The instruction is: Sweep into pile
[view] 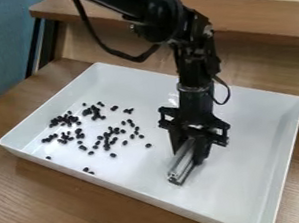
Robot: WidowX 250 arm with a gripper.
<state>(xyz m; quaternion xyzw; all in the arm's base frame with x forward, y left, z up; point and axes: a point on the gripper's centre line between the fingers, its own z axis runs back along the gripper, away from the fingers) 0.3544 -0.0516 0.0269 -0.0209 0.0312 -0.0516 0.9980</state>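
Note:
The black gripper (pixel 191 152) hangs down over the right-centre of the white tray (pixel 264 154), shut on a grey metal bar (pixel 181 163) that slants toward the front of the tray. The bar's lower end is at or just above the tray floor; exact contact cannot be told. To the left of the bar, dark beans (pixel 106 138) lie scattered over the tray's left half in loose clusters. A few single beans lie apart, one near the bar side and a couple close to the front wall.
The tray's raised walls surround the beans and the gripper. It stands on a brown wooden table (pixel 54 204). A wooden ledge (pixel 249 15) runs behind the tray, and a blue fabric panel (pixel 4 43) is at the upper left.

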